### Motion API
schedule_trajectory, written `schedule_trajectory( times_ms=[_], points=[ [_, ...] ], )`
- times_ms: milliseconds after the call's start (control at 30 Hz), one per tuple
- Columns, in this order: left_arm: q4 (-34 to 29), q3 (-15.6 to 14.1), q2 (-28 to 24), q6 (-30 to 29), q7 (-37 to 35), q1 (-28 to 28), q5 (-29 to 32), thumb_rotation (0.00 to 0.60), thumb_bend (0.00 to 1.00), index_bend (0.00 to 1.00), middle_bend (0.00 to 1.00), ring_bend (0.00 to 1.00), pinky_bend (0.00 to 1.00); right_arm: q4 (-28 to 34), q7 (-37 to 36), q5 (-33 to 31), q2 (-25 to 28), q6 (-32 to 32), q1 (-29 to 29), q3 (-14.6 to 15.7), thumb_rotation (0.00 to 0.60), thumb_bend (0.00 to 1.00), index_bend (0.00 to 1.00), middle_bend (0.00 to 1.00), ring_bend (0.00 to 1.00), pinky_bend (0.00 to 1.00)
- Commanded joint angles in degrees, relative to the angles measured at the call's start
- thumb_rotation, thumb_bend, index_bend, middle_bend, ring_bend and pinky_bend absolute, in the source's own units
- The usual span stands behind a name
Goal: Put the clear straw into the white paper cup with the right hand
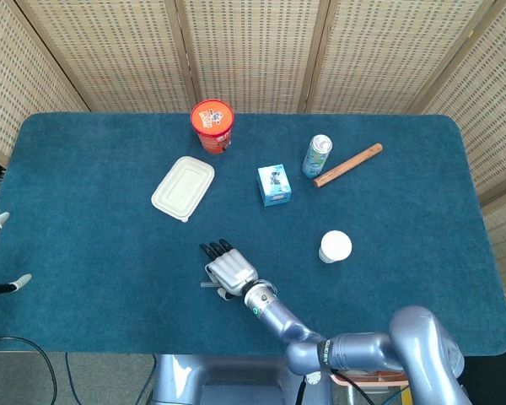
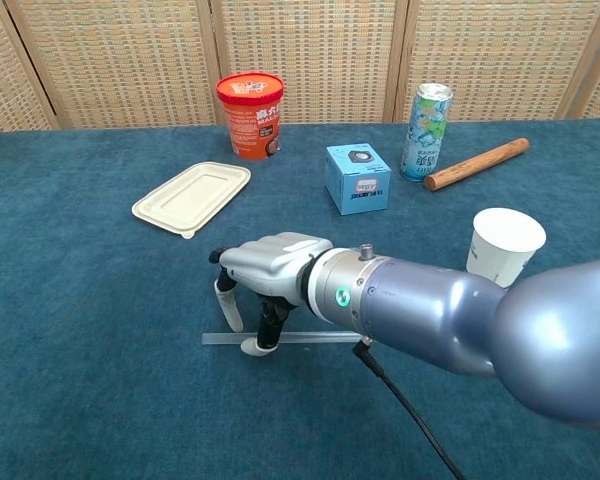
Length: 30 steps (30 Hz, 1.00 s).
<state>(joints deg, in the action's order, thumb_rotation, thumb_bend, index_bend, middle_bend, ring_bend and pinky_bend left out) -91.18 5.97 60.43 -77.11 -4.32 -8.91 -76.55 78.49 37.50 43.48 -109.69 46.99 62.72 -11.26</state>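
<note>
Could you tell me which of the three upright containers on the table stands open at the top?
The white paper cup, at the right: its rim shows an empty mouth, whereas the red tub is covered and the drink can is a sealed-looking can.

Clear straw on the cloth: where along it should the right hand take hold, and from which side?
Probably near its left-middle. The clear straw lies flat on the blue tablecloth, running left to right, too thin to get under. The right hand is poised above it, fingertips down at the straw, so a pinch across its width from above suits best.
</note>
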Motion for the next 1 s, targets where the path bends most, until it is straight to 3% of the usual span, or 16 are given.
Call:
schedule_trajectory(
  times_ms=[33, 567, 1000],
  points=[
    [0.0, 0.0, -0.02, 0.07, -0.09, -0.02, 0.03, 0.6, 0.06, 0.0, 0.0, 0.0, 0.0, -0.43, -0.08, 0.1, -0.37, 0.05, 0.1, 0.23, 0.6, 0.4, 0.55, 0.0, 0.0, 0.0],
    [-0.12, -0.12, -0.38, -0.31, -1.06, 0.18, -0.48, 0.6, 0.06, 0.0, 0.0, 0.0, 0.0, -3.05, -0.4, 1.93, -1.39, 0.25, -0.18, 2.09, 0.6, 0.41, 0.55, 0.0, 0.0, 0.0],
    [-0.11, -0.31, -0.42, 0.44, -1.29, -0.07, -0.41, 0.6, 0.06, 0.0, 0.0, 0.0, 0.0, -1.21, -5.3, 7.94, 0.0, 0.37, -1.87, 1.9, 0.6, 0.51, 0.69, 0.0, 0.0, 0.0]
  ],
)
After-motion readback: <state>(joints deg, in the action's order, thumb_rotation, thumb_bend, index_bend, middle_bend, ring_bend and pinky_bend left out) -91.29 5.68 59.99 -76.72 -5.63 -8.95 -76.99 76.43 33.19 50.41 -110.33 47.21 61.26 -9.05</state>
